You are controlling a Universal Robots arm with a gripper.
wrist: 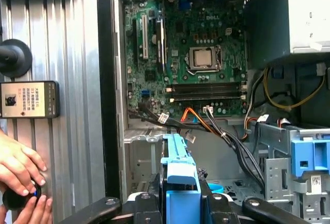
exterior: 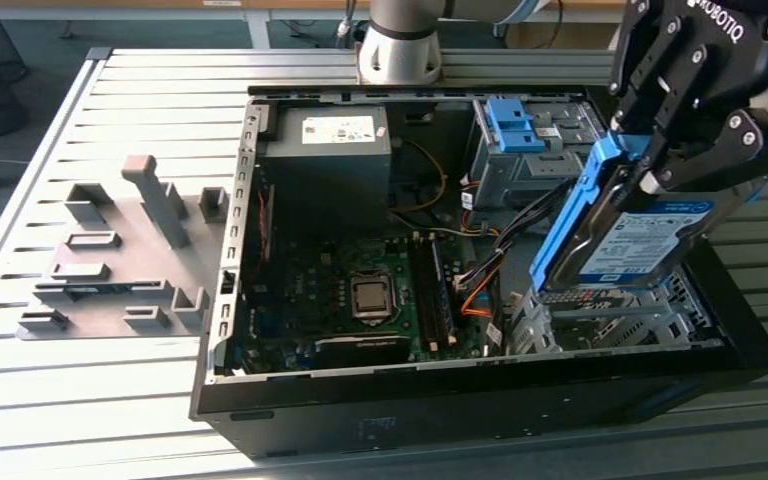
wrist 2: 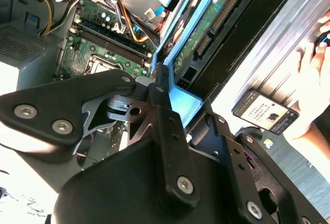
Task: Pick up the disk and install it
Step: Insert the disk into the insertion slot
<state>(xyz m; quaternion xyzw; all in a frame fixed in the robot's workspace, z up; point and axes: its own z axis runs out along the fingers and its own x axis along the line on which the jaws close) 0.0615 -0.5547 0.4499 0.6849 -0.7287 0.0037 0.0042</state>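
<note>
The disk (exterior: pixel 640 238), silver with a white-and-blue label and a blue carrier rail, hangs on edge above the open computer case (exterior: pixel 491 400) at the exterior view's right. My gripper (exterior: pixel 644 168) is shut on its upper end, gripping the blue rail. Just under the disk sits the grey drive cage (exterior: pixel 598 318); they look apart. The second wrist view has my gripper (wrist 2: pixel 166 96) clamped on the disk's blue rail (wrist 2: pixel 184 104), with the green circuit board underside beyond. In the first wrist view the disk's blue rail (wrist: pixel 178 165) points toward the motherboard (wrist: pixel 191 54).
A blue bracket (exterior: pixel 511 125) tops the grey bay at the case's back, beside the grey power supply (exterior: pixel 331 140). Cables (exterior: pixel 484 270) cross the case near the cage. A grey fixture plate (exterior: pixel 117 260) lies at the exterior view's left. A person's hands (wrist: pixel 20 170) and a phone (wrist: pixel 28 99) are outside the case.
</note>
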